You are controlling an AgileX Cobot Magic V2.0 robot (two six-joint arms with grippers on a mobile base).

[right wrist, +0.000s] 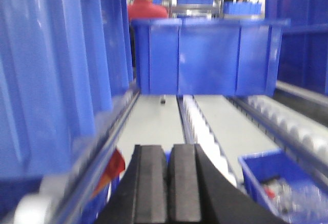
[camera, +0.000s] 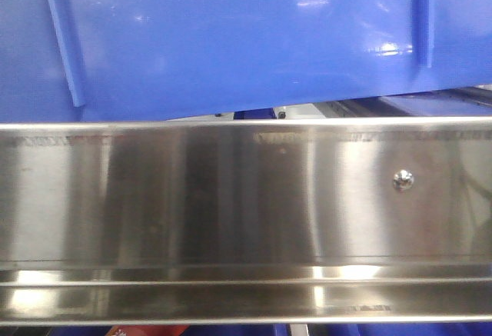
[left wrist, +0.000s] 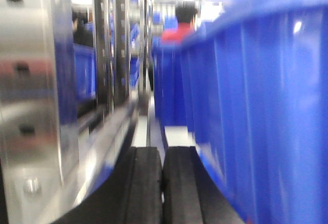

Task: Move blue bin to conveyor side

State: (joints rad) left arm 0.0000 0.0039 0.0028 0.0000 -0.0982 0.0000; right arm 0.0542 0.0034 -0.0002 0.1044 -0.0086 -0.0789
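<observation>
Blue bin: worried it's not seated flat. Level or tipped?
Tipped: the blue bin has its bottom edge slanting against the level steel rail, higher toward picture right.

Blue bin [camera: 231, 36] fills the top of the front view, its rim and both ends cut off by the frame, its lower left corner hidden behind a steel rail [camera: 246, 205]. In the left wrist view, blur smears the steel rack [left wrist: 36, 90] and a person in red [left wrist: 180, 24], face unseen. Left claw [left wrist: 163, 155] and right claw [right wrist: 169, 152] run off the bottom edges. Contents of a small blue tray [right wrist: 256, 178] blur beyond telling.
</observation>
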